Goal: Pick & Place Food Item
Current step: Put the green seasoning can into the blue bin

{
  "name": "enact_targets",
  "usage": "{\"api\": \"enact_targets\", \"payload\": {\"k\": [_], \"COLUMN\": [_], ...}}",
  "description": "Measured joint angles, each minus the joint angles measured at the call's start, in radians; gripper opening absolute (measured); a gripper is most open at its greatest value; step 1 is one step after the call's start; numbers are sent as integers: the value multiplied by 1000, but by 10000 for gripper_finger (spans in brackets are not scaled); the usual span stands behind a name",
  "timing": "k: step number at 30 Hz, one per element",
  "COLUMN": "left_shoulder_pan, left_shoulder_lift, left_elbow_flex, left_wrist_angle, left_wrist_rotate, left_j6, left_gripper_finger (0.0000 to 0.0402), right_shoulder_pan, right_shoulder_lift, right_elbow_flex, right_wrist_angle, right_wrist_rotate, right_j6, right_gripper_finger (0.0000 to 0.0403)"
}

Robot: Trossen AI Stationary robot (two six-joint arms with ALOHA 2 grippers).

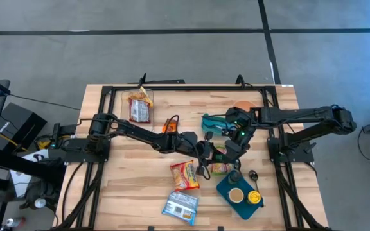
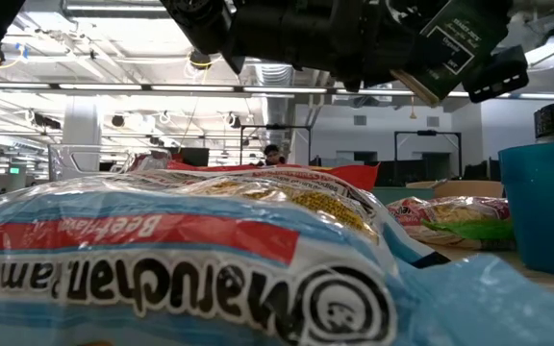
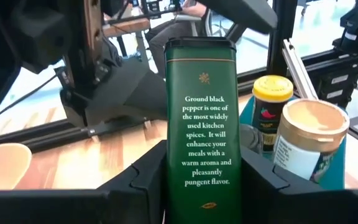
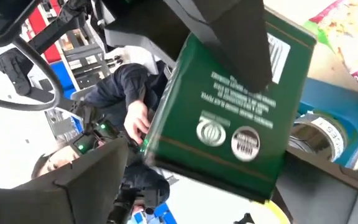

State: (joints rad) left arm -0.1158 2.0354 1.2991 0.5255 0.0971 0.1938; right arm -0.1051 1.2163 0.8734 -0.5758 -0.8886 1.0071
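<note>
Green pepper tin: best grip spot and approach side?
Take the green pepper tin across its flat broad faces, low on the body, from the side. It is tall, rectangular and upright, so parallel pads seat flat; the left gripper holds it so.

A ramen packet (image 2: pixel 181 274) fills the foreground beside a blue container (image 2: pixel 544 207).

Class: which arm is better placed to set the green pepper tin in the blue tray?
Left: the left gripper holds the pepper tin upright, with the blue tray and its jars close by.

Industrial lab: exposed ceiling ducts (image 2: pixel 287 72), wooden workbench (image 1: pixel 140 192).
</note>
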Motion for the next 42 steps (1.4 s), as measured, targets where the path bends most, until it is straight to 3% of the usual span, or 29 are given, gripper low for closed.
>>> {"api": "enact_targets", "payload": {"k": [17,24,29,35,42], "left_shoulder_pan": [-1,-1,-3,-3,-4], "left_shoulder_lift": [0,-41,-71,-72,-73], "left_elbow_flex": [-1,-2,-1,-1,-2], "left_wrist_angle": [-46,-145,-184,-251,-320], "left_wrist_rotate": [4,1,3,6,6], "left_j6": [-1,-1,-18,-41,-72], "left_gripper_finger": [127,135,127,134,128], "right_shoulder_pan": [0,-3,-19,-35,-35], "right_shoulder_lift": [0,0,0,0,0], "right_elbow_flex": [1,1,1,1,1], "right_wrist_angle": [-128,-307,-337,-336,-335], "right_wrist_rotate": [-54,-27,-21,64,211], "right_j6": [-393,-417,-478,-666,-682], "right_gripper_finger": [372,372,372,372,372]}}
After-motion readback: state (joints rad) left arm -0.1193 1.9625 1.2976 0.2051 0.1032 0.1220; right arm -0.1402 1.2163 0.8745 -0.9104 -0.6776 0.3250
